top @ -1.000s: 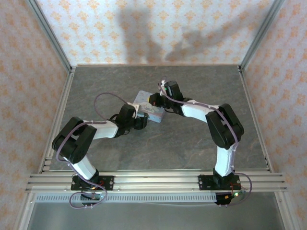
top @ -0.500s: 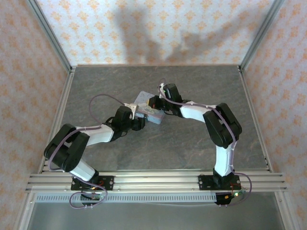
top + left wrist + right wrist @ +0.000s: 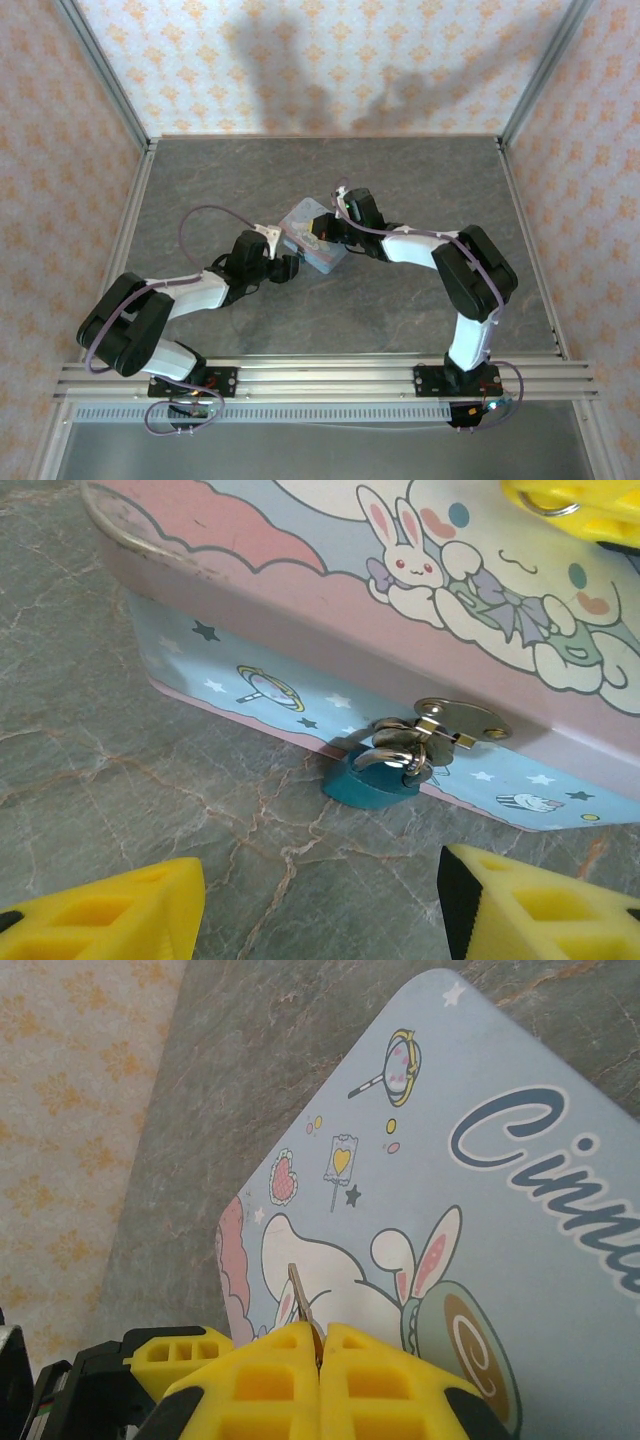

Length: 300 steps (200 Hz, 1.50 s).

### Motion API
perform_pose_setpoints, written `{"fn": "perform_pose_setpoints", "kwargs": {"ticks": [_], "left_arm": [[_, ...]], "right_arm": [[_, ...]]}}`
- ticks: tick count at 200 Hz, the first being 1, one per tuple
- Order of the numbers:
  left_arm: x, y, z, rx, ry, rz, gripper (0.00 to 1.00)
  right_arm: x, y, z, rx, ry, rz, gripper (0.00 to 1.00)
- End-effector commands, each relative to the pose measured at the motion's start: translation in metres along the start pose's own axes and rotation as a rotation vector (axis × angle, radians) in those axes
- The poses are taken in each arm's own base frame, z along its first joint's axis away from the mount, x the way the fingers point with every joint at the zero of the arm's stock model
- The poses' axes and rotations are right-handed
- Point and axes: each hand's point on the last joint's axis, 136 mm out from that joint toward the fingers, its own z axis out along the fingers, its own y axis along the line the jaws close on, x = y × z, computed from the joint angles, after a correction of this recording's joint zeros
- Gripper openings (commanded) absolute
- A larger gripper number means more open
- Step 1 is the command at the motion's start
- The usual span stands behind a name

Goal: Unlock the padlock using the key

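Right hand (image 3: 320,1345) around key (image 3: 301,1300), above tin (image 3: 480,1220)

This is a robotics lab test cell, not a lived-in room. A grey marble-patterned worktop (image 3: 400,170) is boxed in on three sides by flat panels with a printed orange-on-cream wallpaper pattern: a back panel (image 3: 330,60), a left panel (image 3: 50,180) and a right panel (image 3: 600,180). Bare aluminium corner posts (image 3: 105,80) join the panels. Along the near edge runs a slotted aluminium rail (image 3: 330,378), with a perforated metal strip (image 3: 300,412) just in front of it. The black-and-white left arm (image 3: 190,292) and right arm (image 3: 470,270) are bolted to the rail. A loose purple cable (image 3: 200,215) loops along the left arm, and small indicator lights (image 3: 480,408) glow at the right arm's base.
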Motion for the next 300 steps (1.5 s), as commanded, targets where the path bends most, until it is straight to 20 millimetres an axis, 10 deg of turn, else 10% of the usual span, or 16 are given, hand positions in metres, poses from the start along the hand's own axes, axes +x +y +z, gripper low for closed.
{"fn": "perform_pose_setpoints", "kwargs": {"ticks": [1,300], "left_arm": [[0.002,-0.005,0.004,0.019,0.003,0.060,0.63],[-0.015,-0.048,0.041,0.233,-0.028,0.009,0.36]], "right_arm": [[0.036,-0.046,-0.004,0.148,0.099,0.082,0.00],[0.029,-0.044,-0.005,0.127,0.094,0.068,0.00]]}}
